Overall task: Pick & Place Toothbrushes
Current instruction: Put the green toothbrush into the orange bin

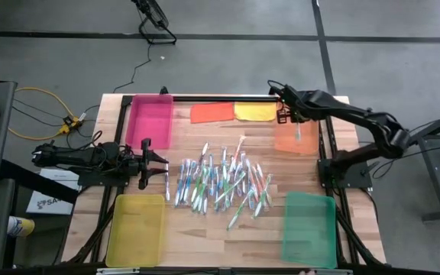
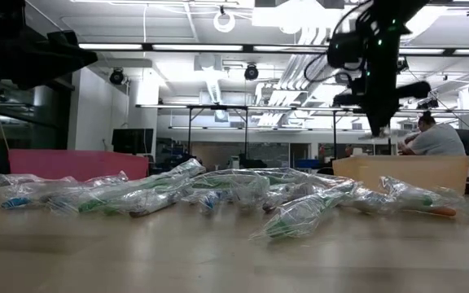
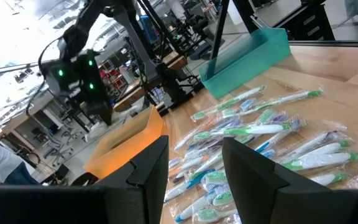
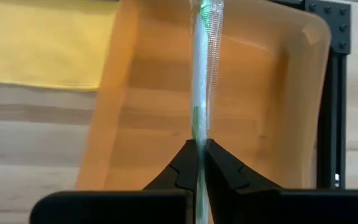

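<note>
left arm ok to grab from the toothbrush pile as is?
Probably yes. The left claw is open and sits at the pile's left edge, pointing into it, with just a lone wrapped toothbrush between. The right claw is away over the orange tray, shut on a wrapped toothbrush.

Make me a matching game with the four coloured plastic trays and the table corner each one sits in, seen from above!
Things:
1. pink plastic tray
2. orange plastic tray
3. yellow plastic tray
4. teal plastic tray

Places in the high view:
A. bottom right
B. top left
C. bottom left
D. top right, under the right gripper

Pairs: 1-B, 2-D, 3-C, 4-A
</note>
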Controlling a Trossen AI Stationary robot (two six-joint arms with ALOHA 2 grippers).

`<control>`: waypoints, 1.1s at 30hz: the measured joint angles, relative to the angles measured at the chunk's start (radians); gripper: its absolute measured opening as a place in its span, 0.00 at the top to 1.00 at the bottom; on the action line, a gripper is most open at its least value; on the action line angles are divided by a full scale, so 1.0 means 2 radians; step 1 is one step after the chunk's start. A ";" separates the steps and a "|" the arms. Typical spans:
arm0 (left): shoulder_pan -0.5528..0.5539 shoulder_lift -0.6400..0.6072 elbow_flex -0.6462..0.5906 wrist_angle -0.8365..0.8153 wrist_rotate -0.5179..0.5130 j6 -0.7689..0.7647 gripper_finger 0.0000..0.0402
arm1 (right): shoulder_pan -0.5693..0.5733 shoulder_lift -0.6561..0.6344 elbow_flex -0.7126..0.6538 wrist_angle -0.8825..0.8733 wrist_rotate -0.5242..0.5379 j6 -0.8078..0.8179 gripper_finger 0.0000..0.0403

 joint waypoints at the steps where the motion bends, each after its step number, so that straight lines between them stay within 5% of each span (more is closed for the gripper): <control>1: 0.000 0.000 0.000 0.000 0.000 0.000 0.63 | -0.005 0.003 -0.006 0.008 -0.001 -0.005 0.98; 7: 0.000 0.000 0.000 0.000 0.000 0.000 0.63 | -0.015 0.010 -0.018 0.027 -0.005 -0.030 0.90; 19: 0.000 0.000 0.000 0.000 0.000 0.000 0.63 | 0.010 -0.033 -0.018 0.017 -0.058 -0.030 0.54; 25: 0.000 0.000 0.000 0.000 0.000 0.000 0.63 | 0.100 -0.082 -0.018 -0.005 -0.131 -0.090 0.49; 33: 0.000 0.000 0.000 0.000 0.000 0.000 0.63 | 0.259 -0.089 -0.018 -0.028 -0.204 -0.295 0.49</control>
